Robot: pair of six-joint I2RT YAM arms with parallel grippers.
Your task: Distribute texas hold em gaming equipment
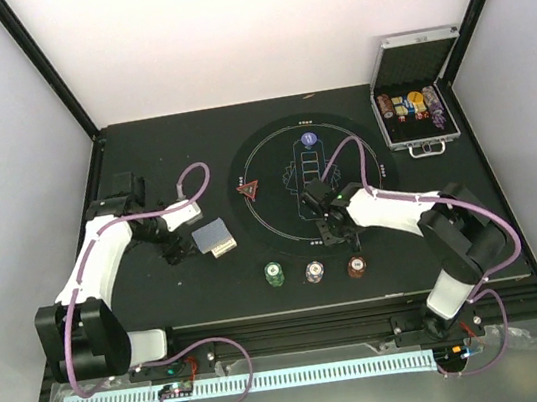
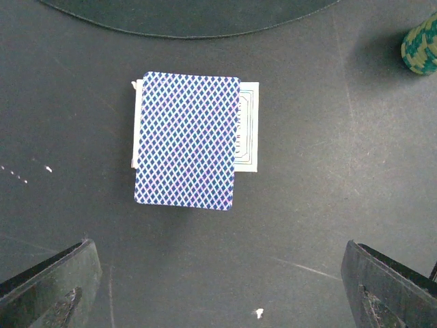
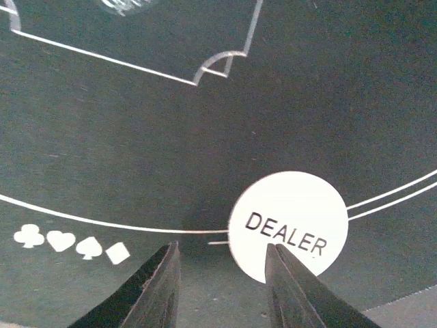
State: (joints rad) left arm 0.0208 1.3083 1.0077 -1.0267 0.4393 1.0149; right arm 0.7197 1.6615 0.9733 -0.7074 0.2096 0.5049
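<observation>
- The left end effector (image 2: 217, 247) hangs over the bench (image 1: 141, 159) with its fingers spread as wide as they go and nothing between them
- The deck of playing cards (image 2: 186, 140) lies flat just ahead of it, outside the round mat (image 1: 276, 215)
- The deck is not square: at least one card pokes out sideways from under the top card, so a pinch across the stack would likely fan it further or lift only part of it
- The right end effector (image 3: 220, 246) is down close to the mat, its fingers partly apart and gripping nothing
- The white DEALER button (image 3: 288, 219) lies flat on the mat's printed ring, and one finger (image 3: 293, 290) overlaps its near edge instead of straddling it
- From that offset, closing would probably shove the button aside or tip it on edge; a thin flat disc gives the fingers little to bite on
- I cannot tell whether that finger touches the button or hovers above it; if it presses down, any sideways move drags the disc off its spot
- The green chips (image 1: 276, 275), purple-white chips (image 1: 315, 272) and red-brown chips (image 1: 358, 266) stand in a row by the mat's near rim, close to the right end effector, so a careless wrist swing could scatter them
- The red triangular marker (image 1: 248, 190) sits near the mat's left rim, between the two arms, where either could clip it
</observation>
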